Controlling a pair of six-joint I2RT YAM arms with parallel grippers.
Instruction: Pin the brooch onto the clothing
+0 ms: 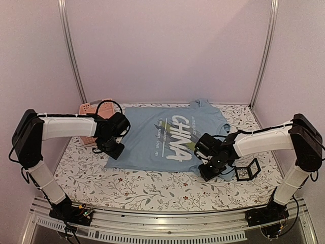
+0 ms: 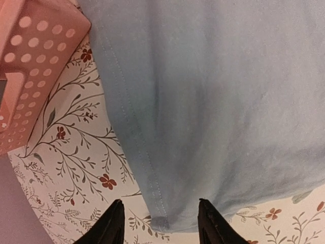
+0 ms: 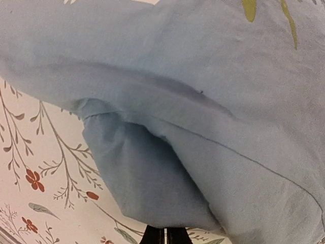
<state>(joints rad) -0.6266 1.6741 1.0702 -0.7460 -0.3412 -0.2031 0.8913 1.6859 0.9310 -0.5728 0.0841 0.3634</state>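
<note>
T-shirt lies front-up and mostly flat in the middle of the floral-print table, neck toward the far right, hem toward the left. It is light blue and short-sleeved, with a big white "CHINA" print running diagonally across the chest, smaller white text lines beside it, and grey and yellow-green streaks through the lettering. Left gripper sits at the near-left hem corner. Its black fingers are spread, the double-stitched corner lies in the gap between them, and bare table shows on either side of the fabric, so nothing is clamped. Right gripper is at the shirt's near-right edge. Its tips are pressed together, and a shadowed fold of blue fabric tapers down to them, so it reads as a pinch on the T-shirt. That edge is bunched and raised off the table there, with a stitched seam curving across it and a bit of the yellow-green streak at the top of the wrist view. There is a tiny dark speck on the fabric above the fold, too small to identify. Brooch: I cannot make it out in any of the three views, so I cannot tell where it is. Pink perforated basket stands at the far left, just behind the left arm and beside the hem. Small black open-frame box sits on the table just right of the right gripper, clear of the shirt.
</note>
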